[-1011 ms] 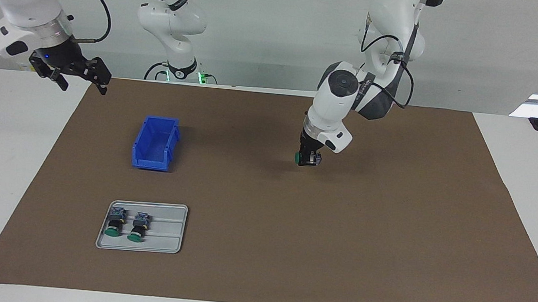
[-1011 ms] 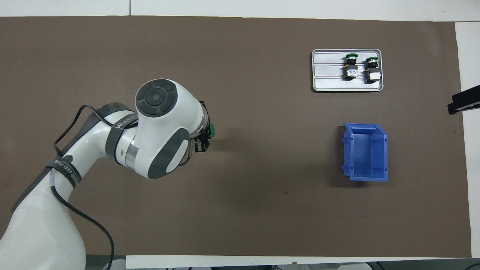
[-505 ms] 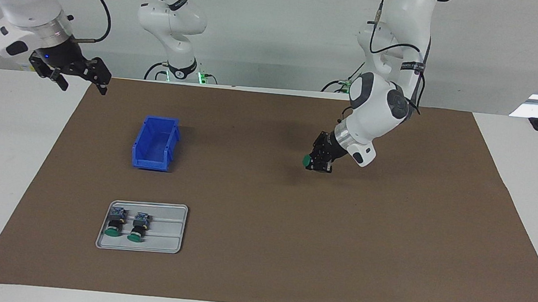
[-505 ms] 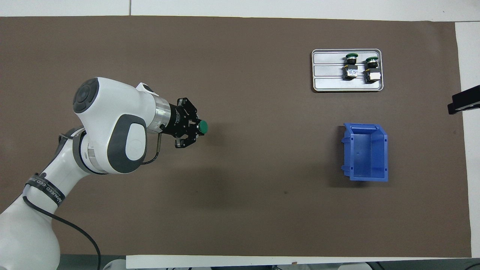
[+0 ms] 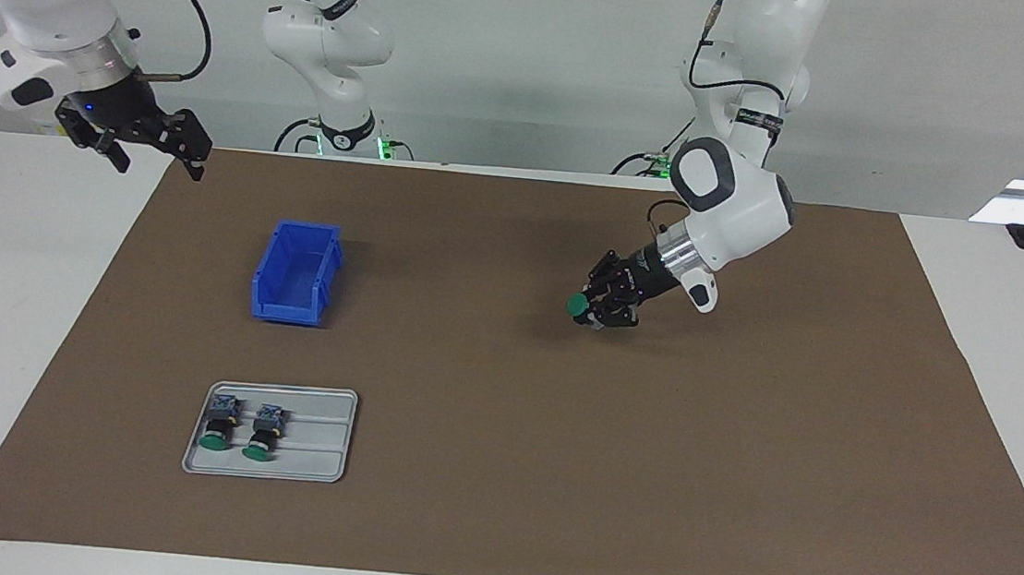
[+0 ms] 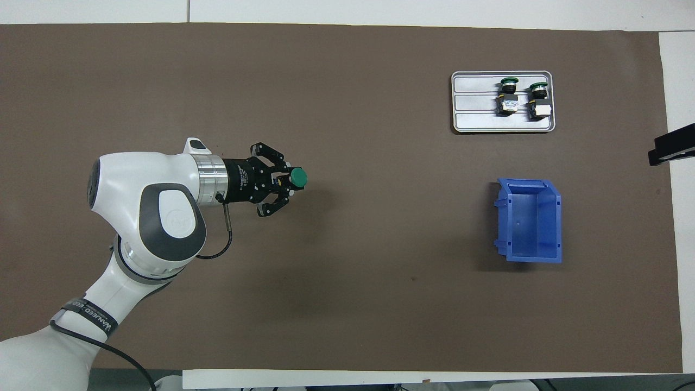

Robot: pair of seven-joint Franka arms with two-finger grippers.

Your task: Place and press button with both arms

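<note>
Clamped in the left arm's black two-finger gripper (image 5: 591,311) was the small push button with a round green cap (image 6: 297,176), held above the brown paper mat (image 5: 738,456) near mid-table. The wrist had been swung from pointing down to slanting about halfway to level, so the cap was presented at a slant toward the right arm's end (a pose probably meant for pressing). Over its own table corner, the right gripper (image 5: 158,150) was kept waiting, fingers spread.

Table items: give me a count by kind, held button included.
Green-capped buttons: 3 — one in the left gripper over the brown mat, two on the grey tray
Grey trays: 1
Blue bins: 1
Total: 5
</note>
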